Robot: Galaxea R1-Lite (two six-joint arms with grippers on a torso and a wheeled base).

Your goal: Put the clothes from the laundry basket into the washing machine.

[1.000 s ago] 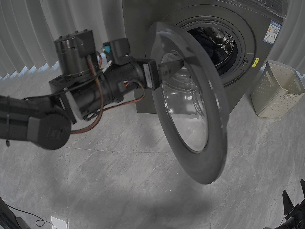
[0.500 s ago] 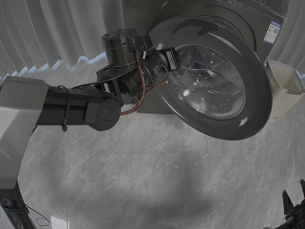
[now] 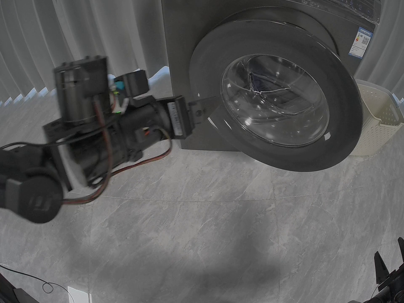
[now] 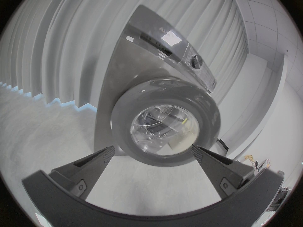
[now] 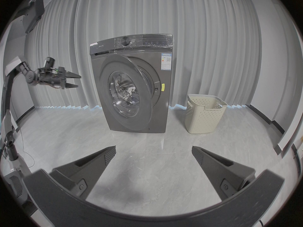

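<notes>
Dark-grey fingers of the left claw (image 4: pixel 152 148) stand spread wide w/ nothing between them, i.e. released; seen from the right wrist cam it hangs in the air off the robot's-left side of the washing machine (image 3: pixel 185 43), at abt door height, tips aimed at the machine and apart from it; in the head view one fingertip overlaps the door rim, but that's just line of sight; the right claw (image 5: pixel 153 148) is likewise released, jaws wide, empty; it sits low over the floor (image 5: pixel 157 161), well back from the machine's front and facing it. On the machine the round door (image 3: pixel 210 64) is ajar, not latched; hinged on the machine's robot-left side, it angles out from the front, w/ a gap showing at its free edge by the opening; the glass window (image 3: pixel 273 102) in its centre is glary, so what lies in the drum behind it, clothes incl., can't be made out. Cream perforated laundry basket (image 5: pixel 205 112) stands upright on the floor just beside the machine on the robot's-right side, a small gap between them; pale pleated curtains (image 5: pixel 221 48) hang behind the machine; floor is grey marbled tile.
</notes>
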